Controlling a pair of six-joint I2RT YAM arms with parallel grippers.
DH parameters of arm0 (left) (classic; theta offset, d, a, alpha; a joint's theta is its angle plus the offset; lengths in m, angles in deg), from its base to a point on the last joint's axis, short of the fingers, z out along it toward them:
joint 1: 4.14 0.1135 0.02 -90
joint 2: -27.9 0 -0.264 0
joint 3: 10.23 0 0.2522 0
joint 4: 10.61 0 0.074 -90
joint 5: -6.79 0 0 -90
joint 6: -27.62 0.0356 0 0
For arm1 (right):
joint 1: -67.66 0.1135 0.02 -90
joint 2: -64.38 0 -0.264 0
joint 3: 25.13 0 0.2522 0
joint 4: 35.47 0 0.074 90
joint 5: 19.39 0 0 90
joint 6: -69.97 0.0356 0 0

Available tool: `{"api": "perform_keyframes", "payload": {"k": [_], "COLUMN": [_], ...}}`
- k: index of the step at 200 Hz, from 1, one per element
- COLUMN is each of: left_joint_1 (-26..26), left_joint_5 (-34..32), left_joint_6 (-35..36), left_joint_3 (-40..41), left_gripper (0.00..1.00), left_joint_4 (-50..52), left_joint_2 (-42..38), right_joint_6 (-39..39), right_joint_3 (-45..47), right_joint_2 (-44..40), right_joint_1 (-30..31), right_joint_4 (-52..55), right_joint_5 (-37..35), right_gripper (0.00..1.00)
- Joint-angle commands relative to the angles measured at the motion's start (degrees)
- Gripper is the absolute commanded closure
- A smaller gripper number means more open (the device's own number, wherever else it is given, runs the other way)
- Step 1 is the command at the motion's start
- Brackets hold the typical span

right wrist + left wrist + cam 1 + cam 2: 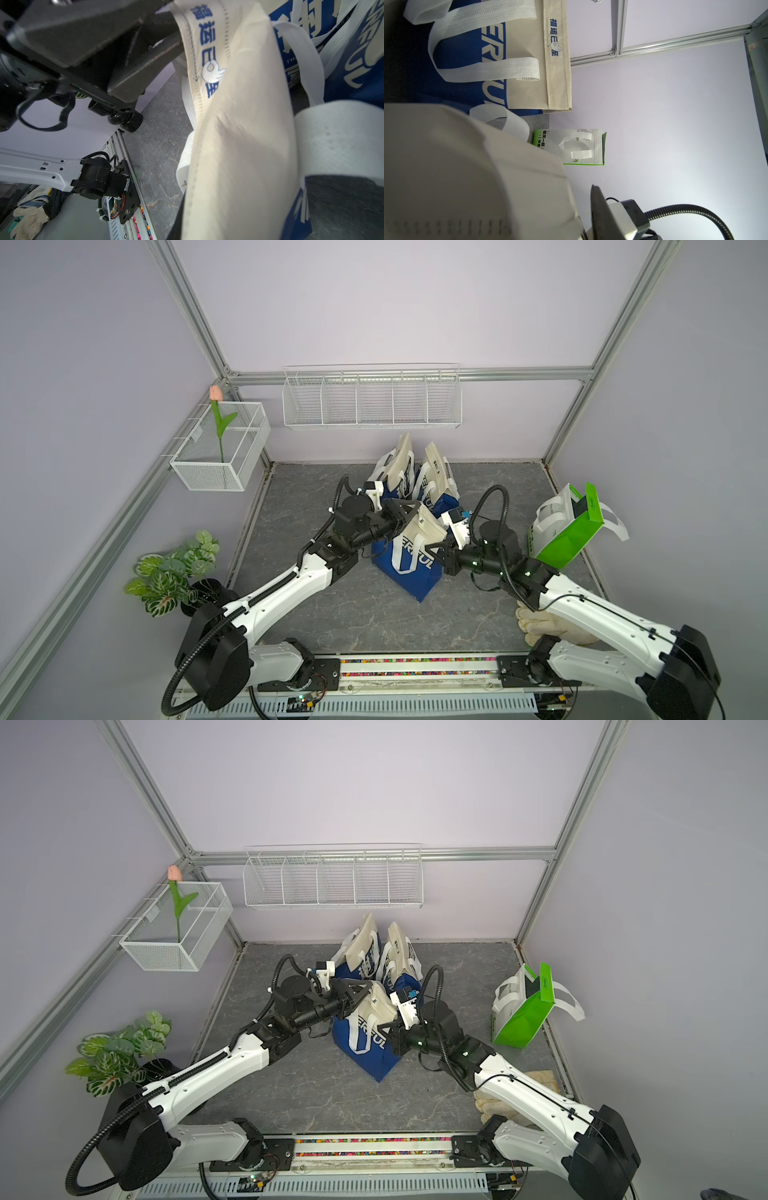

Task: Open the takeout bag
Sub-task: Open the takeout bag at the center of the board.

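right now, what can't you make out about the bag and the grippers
takeout bag mouth: covered in both top views by its folded cream flap and the left gripper.
right gripper fingertips: buried behind bag fabric in the right wrist view, so any pinch is unclear.
glove: top views, mostly under the right arm.

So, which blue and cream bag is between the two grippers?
The front blue and cream fabric bag, at the middle of the grey table; the other two bags stand side by side behind it.
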Motion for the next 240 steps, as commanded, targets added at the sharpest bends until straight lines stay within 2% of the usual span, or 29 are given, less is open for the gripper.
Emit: {"api": "perform_keyframes", "payload": {"k": [1,29,63,68,81,89,109,122,137,149,173,205,240], "left_joint_1": [-1.13,-1.3,-1.83,-1.83,-1.83,-1.83,-1.83,-1.92,-1.92,-2.01,-2.74,-4.33,-5.02], "left_joint_5": [1.56,1.03,0.32,0.29,0.25,0.2,0.16,-0.13,-0.54,-1.22,-3.05,-5.63,-7.23], "left_joint_6": [1.23,3.36,5.57,5.58,5.52,5.43,4.91,4.42,3.13,1.48,-1.07,-3.42,-5.72], "left_joint_3": [-1.82,-2.35,-3.49,-3.64,-4.14,-4.6,-5.64,-5.87,-5.46,-4.87,-3.7,-2.2,0.02], "left_gripper": [0.72,0.64,0.65,0.69,0.91,0.99,1.0,1.0,1.0,1.0,1.0,1.0,1.0], "left_joint_4": [-0.74,2.79,6.66,6.6,6.45,6.47,6.38,6.74,7.08,7.41,7.86,7.83,7.53], "left_joint_2": [0.8,0.05,0.07,0.22,0.74,0.96,1.15,0.6,-0.52,-1.73,-4.41,-7.22,-9.72], "right_joint_6": [0.93,0.89,1.03,1.03,0.94,0.84,0.39,-0.08,-0.14,0.21,0.62,0.15,0.14], "right_joint_3": [-0.21,-0.46,-0.54,-0.58,-0.71,-0.67,-0.57,-0.43,0.94,3.02,6.09,7.89,7.3], "right_joint_2": [-2.27,-3.25,-2.84,-2.74,-2.56,-2.56,-3.06,-3.73,-5.26,-7.02,-8.28,-7.25,-5.57], "right_joint_1": [0.59,0.61,0.91,0.98,1.24,1.42,1.95,2.4,2.96,3.13,3.72,6.36,7.67], "right_joint_4": [-2.02,-0.57,-0.37,-0.36,-0.26,-0.01,1.25,2.62,2.92,1.8,-0.33,-3.67,-4.61], "right_joint_5": [-0.4,-1.37,-1.33,-1.43,-1.71,-2.17,-4.57,-7.56,-12.34,-15.07,-16.95,-18.09,-19.99], "right_gripper": [0.93,0.93,0.93,0.93,0.93,0.93,0.93,0.83,0.57,0.52,0.63,0.63,0.87]}}
